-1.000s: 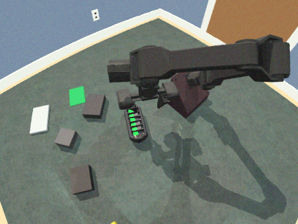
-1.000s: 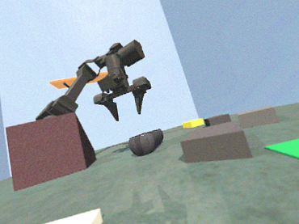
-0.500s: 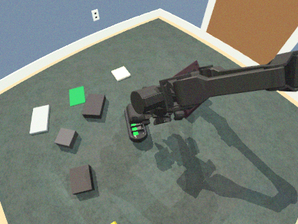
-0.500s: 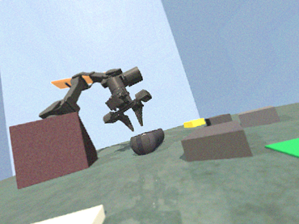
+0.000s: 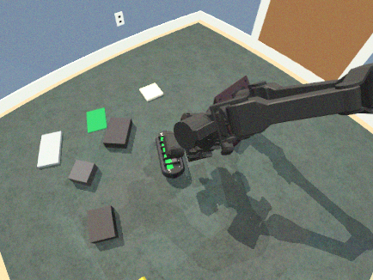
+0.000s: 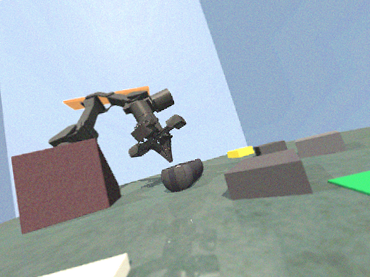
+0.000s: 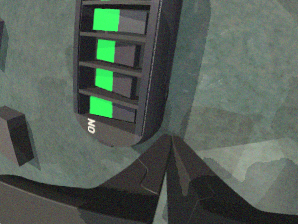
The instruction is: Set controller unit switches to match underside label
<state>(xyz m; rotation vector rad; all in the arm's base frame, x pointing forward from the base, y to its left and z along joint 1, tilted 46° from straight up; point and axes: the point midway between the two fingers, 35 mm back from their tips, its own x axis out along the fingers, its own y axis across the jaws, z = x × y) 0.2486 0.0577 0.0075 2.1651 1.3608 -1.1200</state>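
The gripper (image 6: 168,156) is clenched tight on nothing, its two fingers pressed together into a point that hangs just above one rounded end of the controller (image 5: 168,160). The controller lies flat on the green bench (image 5: 241,64), switches up, near its middle, with grey blocks (image 5: 118,131) and a green tile (image 5: 96,119) beside it.
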